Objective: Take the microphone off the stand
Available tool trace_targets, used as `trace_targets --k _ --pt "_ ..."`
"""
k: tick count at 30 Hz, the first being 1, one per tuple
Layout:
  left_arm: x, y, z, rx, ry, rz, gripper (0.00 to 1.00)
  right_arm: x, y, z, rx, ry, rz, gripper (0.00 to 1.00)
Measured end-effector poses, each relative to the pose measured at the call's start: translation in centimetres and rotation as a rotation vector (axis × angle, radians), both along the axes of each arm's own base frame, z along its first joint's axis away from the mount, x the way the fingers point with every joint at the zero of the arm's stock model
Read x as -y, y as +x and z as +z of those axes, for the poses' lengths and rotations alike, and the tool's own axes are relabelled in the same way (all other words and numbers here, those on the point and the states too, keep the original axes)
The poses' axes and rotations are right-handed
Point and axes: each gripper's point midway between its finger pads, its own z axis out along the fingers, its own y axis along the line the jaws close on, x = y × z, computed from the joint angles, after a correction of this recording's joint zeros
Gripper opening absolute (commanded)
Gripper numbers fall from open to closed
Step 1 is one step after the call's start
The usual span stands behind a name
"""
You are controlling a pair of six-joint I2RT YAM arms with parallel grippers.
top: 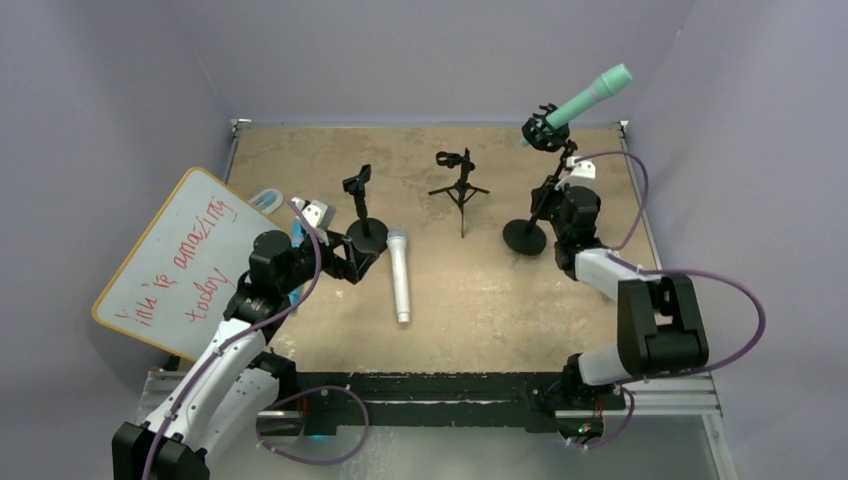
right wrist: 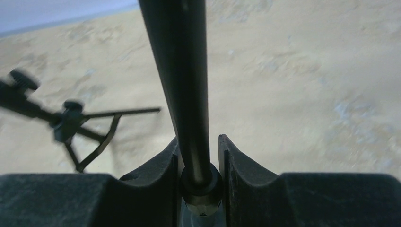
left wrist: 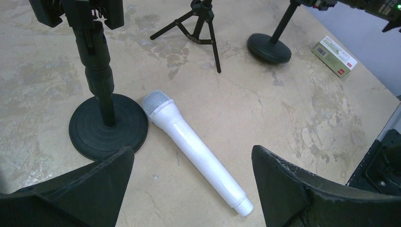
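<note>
Right gripper (right wrist: 198,139): fingers closed on either side of the black pole of the right stand (top: 524,237), low on the shaft above its round base. The teal microphone (top: 590,95) sits in the clip at the top of this stand, tilted, head pointing up and away towards the far right corner.

Left gripper (left wrist: 191,151): jaws spread wide, holding nothing, poised to the left of the white microphone (left wrist: 203,158). This microphone lies flat on the table (top: 480,300), with its grille just beside the round base of the left stand (left wrist: 106,125).

Surface: a tan, mottled board with pale worn patches. Both arm bases are fixed to a metal rail at its near edge.

Room: plain lavender-grey walls (top: 420,60) enclose the table on the left, far and right sides.

Count:
- Stands, three: two with round bases and one tripod stand (top: 461,185) between them. The clips of the left stand and the tripod are empty.
- Microphones, two.
- Whiteboard (top: 185,265), one, with red handwriting, leaning at the left edge.
- Small box (left wrist: 333,56), one, near the right edge.
</note>
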Motion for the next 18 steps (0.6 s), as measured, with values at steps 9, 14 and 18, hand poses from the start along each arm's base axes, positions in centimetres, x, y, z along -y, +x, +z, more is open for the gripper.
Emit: trace_targets --k 9,14,18 --pt "0.1 -0.1 0.1 0.002 -0.002 -0.007 0.92 -3.8 -7.7 -0.2 -0.053 0.119 0.06 0.13" --pt "0.2 -0.3 0.4 0.013 -0.009 -0.016 0.92 -6.5 -11.0 -0.2 -0.066 0.171 0.117 0.14" --pt "0.4 -0.4 1.9 0.07 -0.03 -0.032 0.92 -8.1 -12.4 -0.3 -0.084 0.19 0.149 0.15"
